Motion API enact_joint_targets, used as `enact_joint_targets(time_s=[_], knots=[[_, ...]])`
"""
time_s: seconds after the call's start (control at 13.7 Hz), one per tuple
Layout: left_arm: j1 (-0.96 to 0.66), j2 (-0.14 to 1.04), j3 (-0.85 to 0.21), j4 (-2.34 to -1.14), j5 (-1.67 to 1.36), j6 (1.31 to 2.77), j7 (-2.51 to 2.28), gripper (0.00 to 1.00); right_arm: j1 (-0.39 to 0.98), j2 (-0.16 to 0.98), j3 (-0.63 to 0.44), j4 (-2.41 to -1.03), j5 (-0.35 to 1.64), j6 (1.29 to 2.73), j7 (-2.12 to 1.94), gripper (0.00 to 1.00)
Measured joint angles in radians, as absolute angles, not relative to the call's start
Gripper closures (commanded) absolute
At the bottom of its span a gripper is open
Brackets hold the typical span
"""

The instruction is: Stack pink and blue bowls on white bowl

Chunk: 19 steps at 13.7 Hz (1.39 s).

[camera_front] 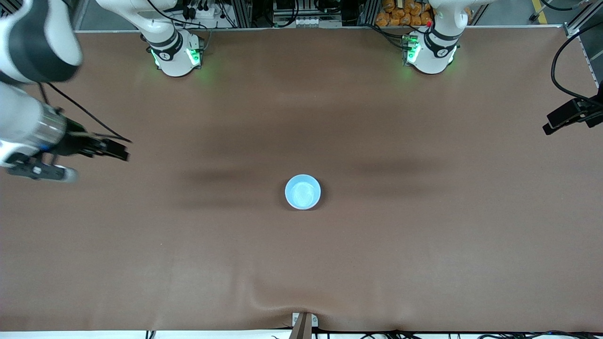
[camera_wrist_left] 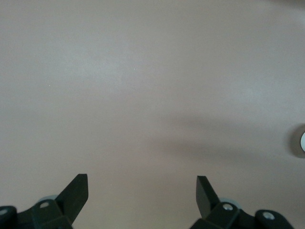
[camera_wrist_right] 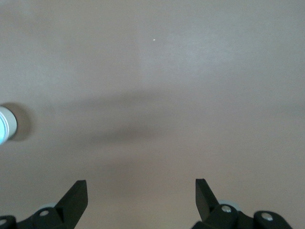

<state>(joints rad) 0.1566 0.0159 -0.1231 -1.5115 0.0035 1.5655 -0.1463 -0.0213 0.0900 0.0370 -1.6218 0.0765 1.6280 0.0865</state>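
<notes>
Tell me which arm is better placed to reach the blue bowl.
Right, probably: the left gripper and right gripper both hang open and empty, but the right one looks closer to the blue bowl.

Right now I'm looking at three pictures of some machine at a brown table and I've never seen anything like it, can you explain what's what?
These are two robot arms bolted along one edge of a table, each ending in a two-finger gripper. The wide picture comes from a high camera facing them. The other two come from cameras on the arms' wrists, looking down past their own fingers. The left gripper and the right gripper are both open and hold nothing; each hangs over bare table near its own end. In the middle of the table stands a blue bowl, seemingly atop a stack: only its blue top shows from above. Any bowls underneath are hidden.
</notes>
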Motion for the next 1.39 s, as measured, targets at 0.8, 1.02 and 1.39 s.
enact_joint_targets(time_s=[0.8,1.02,1.39], knots=[[0.156,0.015,-0.13,-1.509,0.003,1.565,-0.143,0.0,-0.047,0.003,0.011,-1.51,0.035,1.382,-0.015,0.0],[0.155,0.006,-0.14,-1.508,0.003,1.538,-0.115,0.0,-0.046,0.005,0.015,-1.51,0.035,1.382,-0.015,0.0],[0.154,-0.039,-0.184,-1.508,0.003,1.505,-0.114,0.0,-0.045,0.005,0.016,-1.51,0.035,1.382,-0.015,0.0]])
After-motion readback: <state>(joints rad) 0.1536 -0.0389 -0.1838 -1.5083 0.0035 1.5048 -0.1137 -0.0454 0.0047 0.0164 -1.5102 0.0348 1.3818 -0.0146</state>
